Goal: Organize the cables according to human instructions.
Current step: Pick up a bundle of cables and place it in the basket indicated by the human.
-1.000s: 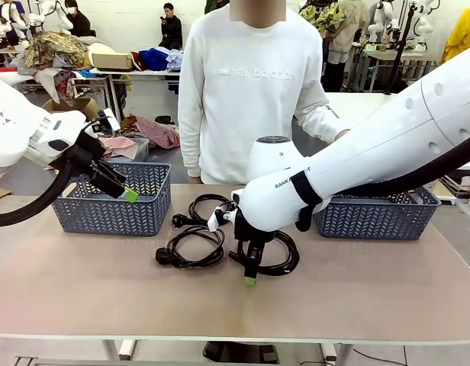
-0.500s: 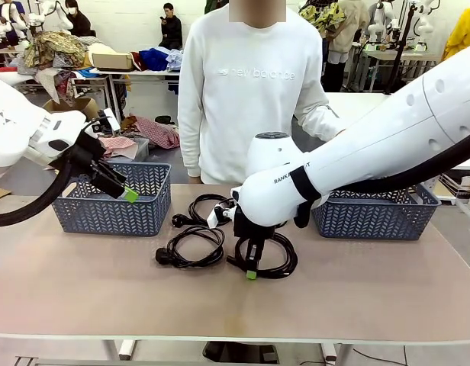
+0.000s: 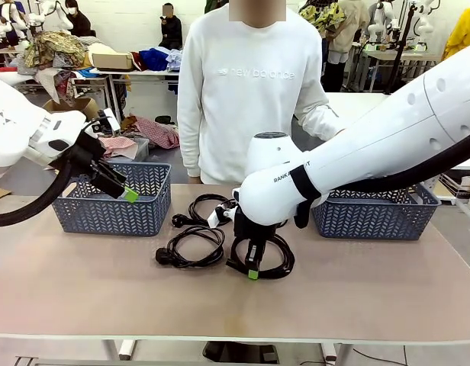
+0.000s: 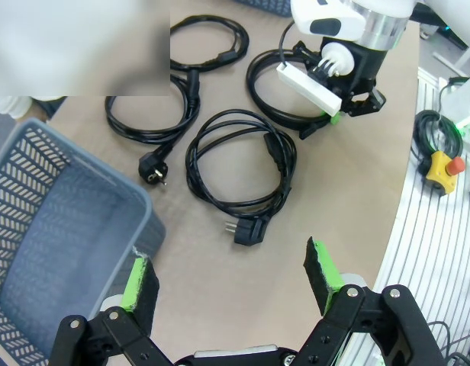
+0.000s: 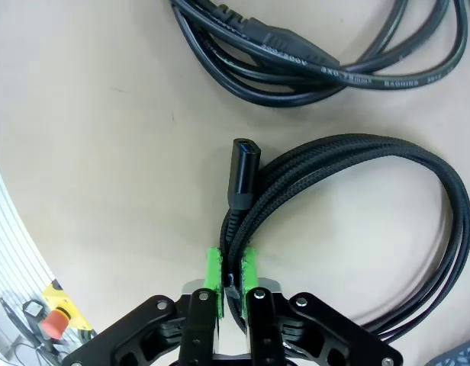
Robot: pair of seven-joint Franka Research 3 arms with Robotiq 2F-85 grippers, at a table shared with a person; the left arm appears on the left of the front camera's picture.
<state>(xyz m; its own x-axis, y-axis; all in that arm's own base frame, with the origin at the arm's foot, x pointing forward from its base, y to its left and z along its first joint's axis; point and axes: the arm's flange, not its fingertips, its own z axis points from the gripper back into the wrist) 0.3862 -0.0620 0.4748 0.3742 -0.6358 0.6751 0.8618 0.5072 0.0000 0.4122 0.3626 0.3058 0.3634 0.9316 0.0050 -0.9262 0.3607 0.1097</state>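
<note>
My right gripper (image 5: 230, 280) is pinched tight on the braided cable (image 5: 357, 164), its coil lying on the table (image 3: 372, 293) between the left basket (image 3: 105, 215) and the right basket (image 3: 372, 219), while my left gripper (image 4: 231, 278) gapes idle by the left basket; grasp made, I reckon the next move is lifting it clear without snagging the neighbouring cable (image 5: 296, 55).

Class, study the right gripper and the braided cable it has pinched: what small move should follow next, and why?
Probably a short straight lift. The right gripper is shut on the braided cable, whose coil rests on the table, close beside a smooth cable; raising it first should free it.
</note>
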